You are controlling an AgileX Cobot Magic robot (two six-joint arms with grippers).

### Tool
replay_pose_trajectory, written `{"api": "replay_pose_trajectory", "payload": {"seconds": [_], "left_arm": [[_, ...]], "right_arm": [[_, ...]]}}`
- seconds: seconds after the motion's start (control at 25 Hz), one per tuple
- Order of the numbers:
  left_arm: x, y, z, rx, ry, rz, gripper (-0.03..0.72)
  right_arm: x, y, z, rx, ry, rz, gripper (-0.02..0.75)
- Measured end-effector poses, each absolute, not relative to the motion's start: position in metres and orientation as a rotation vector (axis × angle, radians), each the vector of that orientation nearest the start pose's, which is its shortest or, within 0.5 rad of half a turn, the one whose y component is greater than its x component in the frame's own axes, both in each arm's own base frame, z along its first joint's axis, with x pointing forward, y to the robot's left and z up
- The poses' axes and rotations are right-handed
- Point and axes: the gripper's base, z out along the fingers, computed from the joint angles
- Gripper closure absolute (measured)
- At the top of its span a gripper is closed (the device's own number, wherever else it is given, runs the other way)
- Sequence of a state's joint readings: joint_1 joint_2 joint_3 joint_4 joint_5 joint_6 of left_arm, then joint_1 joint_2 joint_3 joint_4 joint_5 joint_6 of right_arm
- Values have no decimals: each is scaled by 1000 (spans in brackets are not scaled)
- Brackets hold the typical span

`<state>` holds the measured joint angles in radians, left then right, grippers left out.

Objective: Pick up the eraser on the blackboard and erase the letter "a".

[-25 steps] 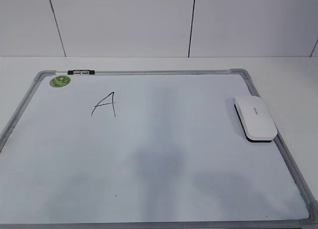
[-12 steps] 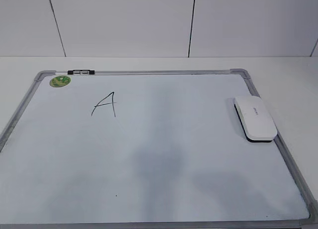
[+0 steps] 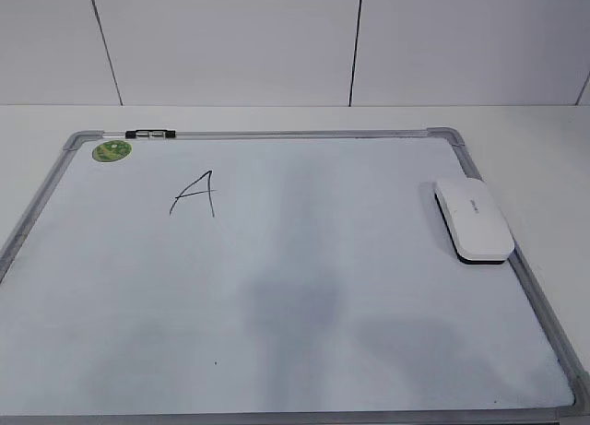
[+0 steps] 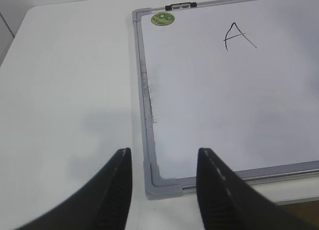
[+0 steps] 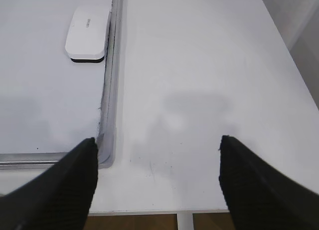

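The eraser waits by the right edge of the board, and no arm has it yet.

The eraser (image 3: 473, 219) lies on the blackboard (image 3: 277, 333), just beside its right frame, toward the far right corner of the bench (image 5: 199, 65). Its long side runs along that frame. The right gripper (image 5: 157, 182) hangs over the near right corner of the board, jaws wide and empty; the eraser is ahead of it and a bit left. The left gripper (image 4: 162, 187), jaws half open and empty, sits at the near left corner, well apart. I think the right arm is nearer. Only a tall "A" (image 3: 194, 194) shows; I see no small "a".
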<state>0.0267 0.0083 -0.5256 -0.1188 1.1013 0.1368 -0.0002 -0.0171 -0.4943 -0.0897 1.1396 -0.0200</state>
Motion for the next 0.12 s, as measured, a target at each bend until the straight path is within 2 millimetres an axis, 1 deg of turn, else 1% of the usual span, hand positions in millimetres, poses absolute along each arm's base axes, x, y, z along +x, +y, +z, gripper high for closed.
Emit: {"api": "replay_pose_trajectory", "payload": {"seconds": [0.12], "left_arm": [[-8,-10,282,123,2058,-42,386]], "right_arm": [[-10,-7,270,-12,2111,-121,149]]}}
